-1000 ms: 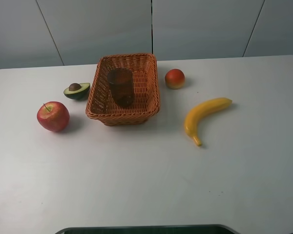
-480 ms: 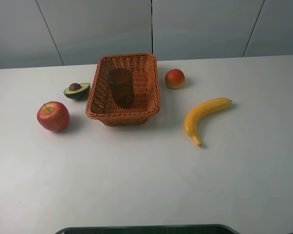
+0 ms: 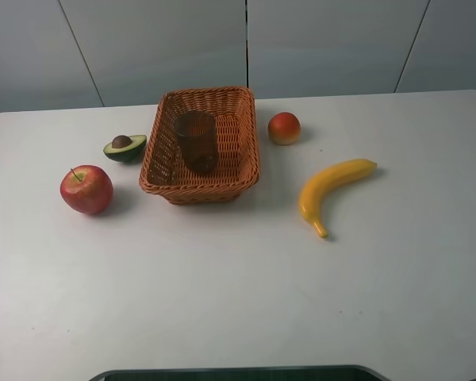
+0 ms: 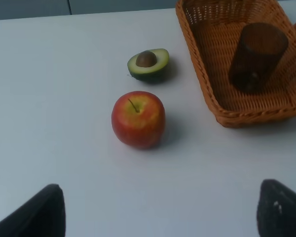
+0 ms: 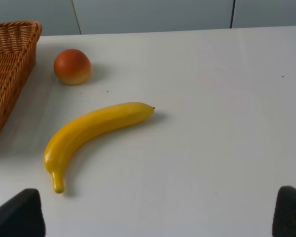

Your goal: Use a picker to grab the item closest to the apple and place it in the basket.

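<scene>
A red apple (image 3: 86, 190) (image 4: 138, 119) lies on the white table at the left. Just behind it, close by, is a halved avocado (image 3: 125, 147) (image 4: 148, 63) with its pit up. To their right stands the wicker basket (image 3: 198, 193) (image 4: 256, 116). My left gripper (image 4: 158, 212) hovers short of the apple, open, with only its dark fingertips (image 4: 37, 215) showing. My right gripper (image 5: 154, 215) is open too, near a banana (image 5: 93, 128). Neither arm shows in the exterior high view.
A dark brown cup (image 3: 196, 141) (image 4: 256, 57) stands upright inside the basket. A red-orange round fruit (image 3: 284, 128) (image 5: 72, 66) sits right of the basket. The yellow banana (image 3: 333, 187) lies further right and nearer the front.
</scene>
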